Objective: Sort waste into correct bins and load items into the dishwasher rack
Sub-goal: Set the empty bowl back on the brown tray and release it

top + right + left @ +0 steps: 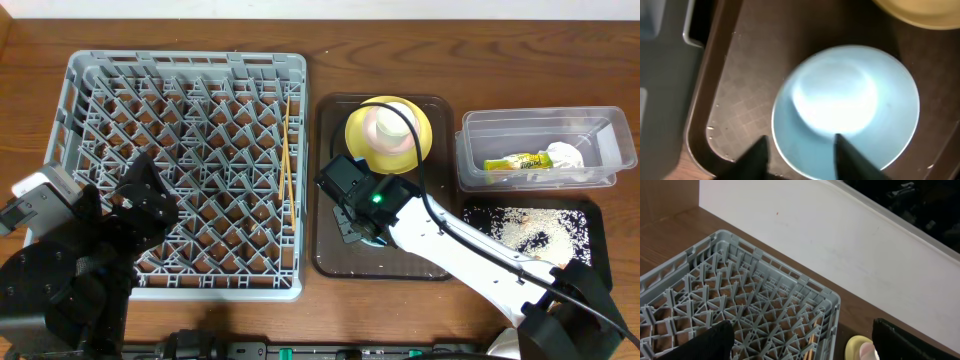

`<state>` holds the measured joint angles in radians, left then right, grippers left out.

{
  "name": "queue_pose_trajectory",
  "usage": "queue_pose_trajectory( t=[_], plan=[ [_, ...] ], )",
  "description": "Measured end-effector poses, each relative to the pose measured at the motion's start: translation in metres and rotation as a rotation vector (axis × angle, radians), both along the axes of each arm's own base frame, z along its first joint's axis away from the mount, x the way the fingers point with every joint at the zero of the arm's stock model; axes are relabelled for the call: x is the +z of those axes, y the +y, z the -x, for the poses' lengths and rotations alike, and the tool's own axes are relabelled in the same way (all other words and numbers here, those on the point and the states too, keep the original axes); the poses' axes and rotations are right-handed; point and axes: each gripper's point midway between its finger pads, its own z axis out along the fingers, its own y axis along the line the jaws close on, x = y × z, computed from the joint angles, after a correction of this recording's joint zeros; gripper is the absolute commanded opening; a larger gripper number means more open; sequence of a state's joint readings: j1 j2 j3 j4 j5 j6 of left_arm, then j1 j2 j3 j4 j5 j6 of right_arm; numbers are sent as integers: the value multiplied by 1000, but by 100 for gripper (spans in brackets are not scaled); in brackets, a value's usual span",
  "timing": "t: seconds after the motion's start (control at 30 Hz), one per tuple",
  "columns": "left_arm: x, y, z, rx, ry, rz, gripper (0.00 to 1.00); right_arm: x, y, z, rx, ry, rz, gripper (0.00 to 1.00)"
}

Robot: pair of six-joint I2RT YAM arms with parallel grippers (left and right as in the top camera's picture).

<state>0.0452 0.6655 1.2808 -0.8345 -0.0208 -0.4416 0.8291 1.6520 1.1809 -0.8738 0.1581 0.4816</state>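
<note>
My right gripper (pixel 799 142) stands open over the rim of the small light-blue bowl (pixel 850 100): one finger (pixel 756 152) is outside the rim over the tray, the other (pixel 847 155) is over the bowl's inside. The bowl rests on the dark brown tray (pixel 740 100). Beyond it lies the yellow plate (pixel 415 125) with a white cup (pixel 385 135) on it. My left gripper (pixel 802 337) hangs wide open above the grey dishwasher rack (pixel 185 170). The chopsticks (pixel 288 150) lie in the rack by its right wall.
At the right, the clear tub (pixel 480 150) holds the yellow-green wrapper (pixel 518 161) and the white napkin (pixel 565 155). Below it, the black tray (pixel 585 220) carries white rice scraps (pixel 520 225). A white wall (pixel 840 235) runs behind the table.
</note>
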Motion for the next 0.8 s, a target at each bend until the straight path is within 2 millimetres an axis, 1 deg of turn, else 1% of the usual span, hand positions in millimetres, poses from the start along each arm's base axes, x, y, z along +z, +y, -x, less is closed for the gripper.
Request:
queue_pose_trajectory(
  t=[0.1, 0.2, 0.27, 0.33, 0.4, 0.43, 0.5, 0.57, 0.6, 0.63, 0.67, 0.7, 0.77, 0.8],
  plan=[
    [0, 0, 0, 0, 0, 0, 89, 0, 0, 1, 9, 4, -1, 48],
    [0, 0, 0, 0, 0, 0, 89, 1, -3, -1, 0, 5, 3, 50],
    [0, 0, 0, 0, 1, 0, 90, 9, -8, -7, -21, -5, -6, 52],
    [0, 0, 0, 0, 0, 0, 89, 28, -15, -20, -58, -41, -39, 52],
    [0, 0, 0, 0, 0, 0, 89, 62, -33, -40, -127, -108, -94, 52],
    [0, 0, 0, 0, 0, 0, 89, 81, -48, -50, -177, -150, -118, 55],
    [0, 0, 0, 0, 0, 0, 89, 113, -83, -63, -276, -224, -147, 61],
    [0, 0, 0, 0, 0, 0, 89, 141, -138, -70, -423, -294, -149, 63],
    [0, 0, 0, 0, 1, 0, 89, 150, -169, -68, -506, -316, -134, 66],
    [0, 0, 0, 0, 0, 0, 89, 156, -203, -64, -601, -333, -111, 72],
    [0, 0, 0, 0, 0, 0, 89, 160, -232, -58, -689, -343, -88, 91],
    [0, 0, 0, 0, 1, 0, 89, 161, -264, -49, -784, -340, -63, 99],
    [0, 0, 0, 0, 1, 0, 89, 161, -310, -32, -939, -332, -15, 99],
    [0, 0, 0, 0, 0, 0, 89, 160, -330, -22, -1009, -323, 4, 99]
  ],
)
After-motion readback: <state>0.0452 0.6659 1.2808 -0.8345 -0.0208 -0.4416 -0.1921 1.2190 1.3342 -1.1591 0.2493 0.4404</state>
